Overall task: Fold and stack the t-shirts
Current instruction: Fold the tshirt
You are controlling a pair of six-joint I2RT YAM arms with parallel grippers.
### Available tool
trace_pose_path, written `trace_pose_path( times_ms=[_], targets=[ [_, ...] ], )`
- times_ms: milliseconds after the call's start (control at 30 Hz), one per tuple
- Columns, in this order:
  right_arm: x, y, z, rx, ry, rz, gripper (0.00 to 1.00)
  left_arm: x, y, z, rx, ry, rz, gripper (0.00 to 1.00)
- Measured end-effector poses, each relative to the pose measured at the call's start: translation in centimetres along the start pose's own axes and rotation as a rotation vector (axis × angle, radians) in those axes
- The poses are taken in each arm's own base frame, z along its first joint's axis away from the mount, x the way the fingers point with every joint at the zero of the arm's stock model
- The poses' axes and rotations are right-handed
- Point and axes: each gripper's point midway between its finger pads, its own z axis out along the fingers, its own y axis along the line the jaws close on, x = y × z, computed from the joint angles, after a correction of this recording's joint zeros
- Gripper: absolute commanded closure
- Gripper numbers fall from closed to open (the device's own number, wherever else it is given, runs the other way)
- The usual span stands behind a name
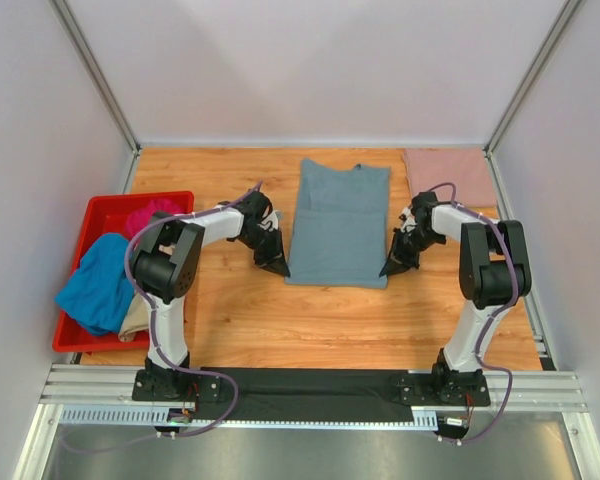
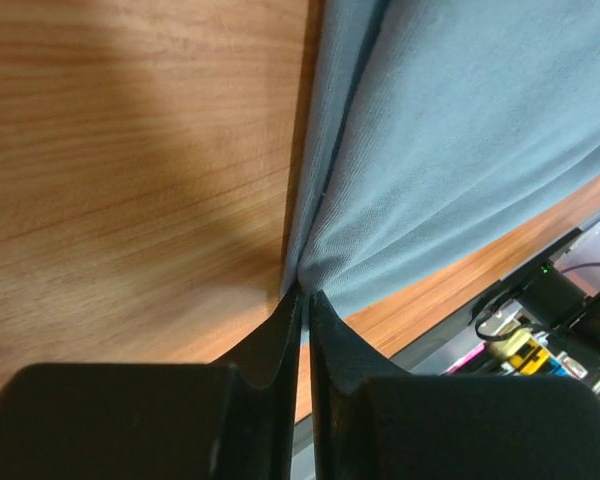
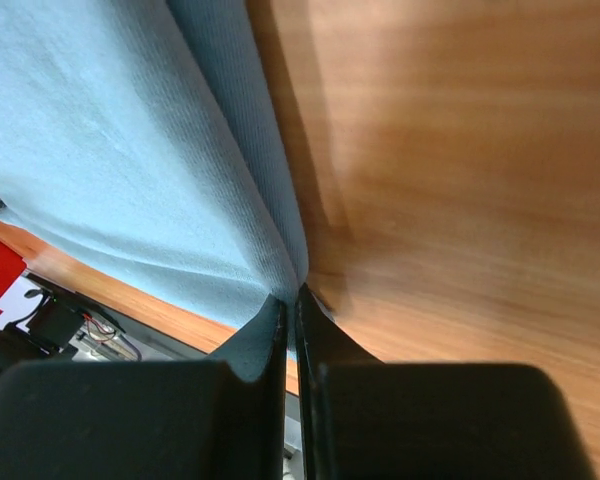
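Note:
A slate grey-blue t-shirt (image 1: pixel 338 225) lies as a long folded strip in the middle of the table. My left gripper (image 1: pixel 281 269) is at its near left corner, and in the left wrist view the left gripper (image 2: pixel 305 291) is shut on the grey-blue t-shirt's (image 2: pixel 460 130) edge. My right gripper (image 1: pixel 386 270) is at the near right corner, and in the right wrist view the right gripper (image 3: pixel 291 289) pinches the grey-blue t-shirt's (image 3: pixel 110 140) hem. A dusty-pink t-shirt (image 1: pixel 448 175) lies folded at the back right. Bright blue (image 1: pixel 95 283), magenta (image 1: pixel 150 214) and beige (image 1: pixel 136 318) t-shirts are heaped in the bin.
A red plastic bin (image 1: pixel 104 209) stands at the left edge of the wooden table (image 1: pixel 310 320). White walls with metal posts close in the back and both sides. A black strip and metal rail (image 1: pixel 310 385) run along the near edge by the arm bases.

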Motion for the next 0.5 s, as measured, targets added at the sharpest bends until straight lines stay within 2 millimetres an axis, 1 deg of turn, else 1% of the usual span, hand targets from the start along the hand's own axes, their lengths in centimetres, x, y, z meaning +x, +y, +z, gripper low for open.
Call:
trace_pose_path(
  times_ms=[33,100,200,233,333,500],
  targets=[
    [0.4,-0.2,0.1,0.001,0.004,0.008,0.91,0.2,0.0,0.0,0.004,0.006,-0.002,0.82],
    [1.2,-0.5,0.3,0.003,0.012,0.026,0.86,0.4,-0.1,0.0,0.014,0.015,-0.005,0.74],
    [1.9,-0.6,0.1,0.007,0.013,0.044,0.78,0.7,-0.3,-0.2,0.020,0.024,-0.010,0.68],
    [2.0,-0.6,0.0,0.009,0.006,0.045,0.73,0.8,-0.3,-0.3,0.017,0.025,-0.009,0.65],
    [2.1,-0.4,-0.9,0.008,-0.025,0.045,0.70,1.2,-0.1,-0.8,-0.002,0.031,-0.008,0.63],
    [1.9,0.6,-2.2,-0.018,-0.078,0.033,0.69,1.6,0.1,-1.2,-0.011,0.045,-0.008,0.63]
  ],
)
